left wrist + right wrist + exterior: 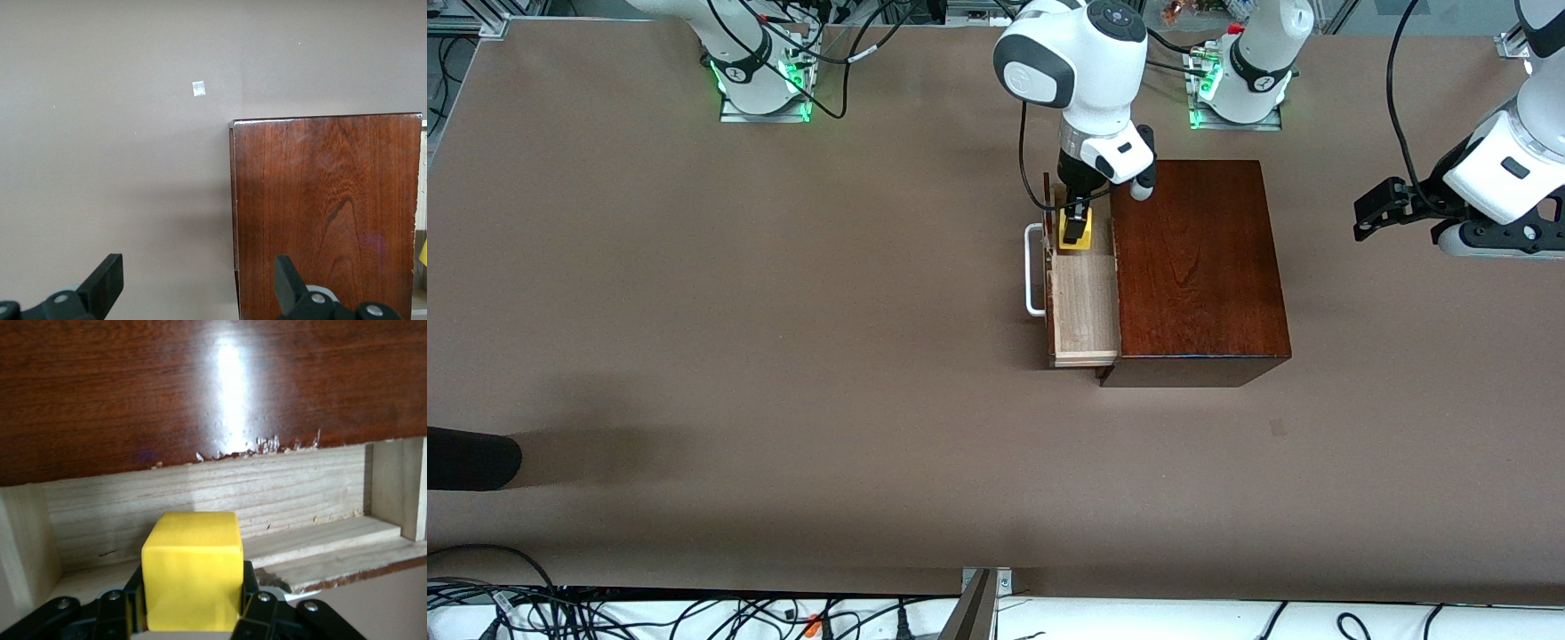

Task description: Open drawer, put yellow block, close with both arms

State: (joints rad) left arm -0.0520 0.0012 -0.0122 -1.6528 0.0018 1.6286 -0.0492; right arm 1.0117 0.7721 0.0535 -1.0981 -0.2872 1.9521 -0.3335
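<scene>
The drawer stands pulled out of the mahogany box, its pale wooden tray open to view and its white handle pointing toward the right arm's end of the desk. The right hand is over the part of the tray that lies farther from the front camera, and it is clamped on the yellow block; in the right wrist view the cube sits squeezed between the black fingers, with the tray's light-wood wall and floor close around it and the glossy dark top of the box above. Whether the block touches the tray floor cannot be told. The left hand hangs in the air over the bare desk toward the left arm's end, apart from the box, its fingers spread wide with nothing between them; this arm waits. Its wrist view looks down on the box top.
</scene>
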